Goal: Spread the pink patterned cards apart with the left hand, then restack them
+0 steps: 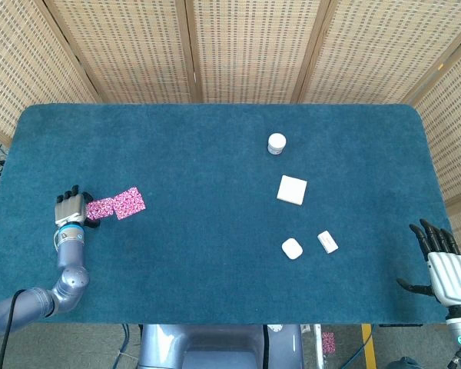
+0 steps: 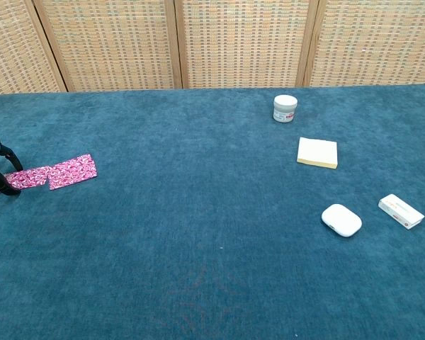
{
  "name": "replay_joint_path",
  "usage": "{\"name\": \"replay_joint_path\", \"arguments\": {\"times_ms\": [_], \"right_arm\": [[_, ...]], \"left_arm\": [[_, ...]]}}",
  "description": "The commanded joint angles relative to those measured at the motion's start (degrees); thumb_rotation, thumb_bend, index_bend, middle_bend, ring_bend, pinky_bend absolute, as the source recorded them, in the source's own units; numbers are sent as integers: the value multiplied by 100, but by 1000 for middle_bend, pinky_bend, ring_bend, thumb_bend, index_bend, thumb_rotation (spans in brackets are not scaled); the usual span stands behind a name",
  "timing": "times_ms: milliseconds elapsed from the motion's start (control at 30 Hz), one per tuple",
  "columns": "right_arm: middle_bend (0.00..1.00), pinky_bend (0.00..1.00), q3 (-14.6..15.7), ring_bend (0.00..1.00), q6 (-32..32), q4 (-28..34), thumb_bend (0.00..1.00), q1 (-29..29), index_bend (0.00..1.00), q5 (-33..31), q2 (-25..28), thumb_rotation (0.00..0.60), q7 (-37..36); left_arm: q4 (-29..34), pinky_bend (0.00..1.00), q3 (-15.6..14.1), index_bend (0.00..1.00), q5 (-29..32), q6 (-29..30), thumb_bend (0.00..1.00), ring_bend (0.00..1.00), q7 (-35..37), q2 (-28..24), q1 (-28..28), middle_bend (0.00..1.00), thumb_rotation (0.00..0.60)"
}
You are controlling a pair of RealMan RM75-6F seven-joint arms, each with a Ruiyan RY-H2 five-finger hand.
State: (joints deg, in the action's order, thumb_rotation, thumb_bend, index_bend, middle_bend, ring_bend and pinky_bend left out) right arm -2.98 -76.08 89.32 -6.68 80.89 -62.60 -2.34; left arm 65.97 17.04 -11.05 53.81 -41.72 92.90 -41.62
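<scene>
Two pink patterned cards lie side by side on the blue table (image 1: 215, 254) at the left, the left card (image 1: 100, 208) just meeting the right card (image 1: 129, 203). My left hand (image 1: 71, 207) sits at the left card's outer end, its dark fingertips (image 2: 1, 170) curled down and touching that end (image 2: 30, 177). The right card (image 2: 72, 171) lies free. Whether the fingers pinch the card or only rest on it is unclear. My right hand (image 1: 448, 270) hovers off the table's near right corner, fingers spread and empty.
A small white jar (image 1: 276, 143), a pale square pad (image 1: 292, 189), a white earbud case (image 1: 292, 248) and a small white box (image 1: 327, 241) sit right of centre, far from the cards. Wicker screens stand behind the table.
</scene>
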Motion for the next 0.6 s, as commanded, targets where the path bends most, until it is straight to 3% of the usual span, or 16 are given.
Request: {"name": "replay_joint_path", "arguments": {"times_ms": [33,267,600], "right_arm": [[0,0,1,0,-2,0,0,1,0,2,-2,600,3],[0,0,2,0,5,-3,0,-3,0,-2,-8,600,12],[0,0,0,0,32,-14,0,-13,0,-24,-24,600,33]], "left_arm": [[-14,0,-4,454,8,6,325,0,-4,9,-4,0,600],[17,0,-16,493,-3,38,470,0,-24,10,-16,0,600],[110,0,36,543,-73,112,464,0,84,-51,3,0,600]]}}
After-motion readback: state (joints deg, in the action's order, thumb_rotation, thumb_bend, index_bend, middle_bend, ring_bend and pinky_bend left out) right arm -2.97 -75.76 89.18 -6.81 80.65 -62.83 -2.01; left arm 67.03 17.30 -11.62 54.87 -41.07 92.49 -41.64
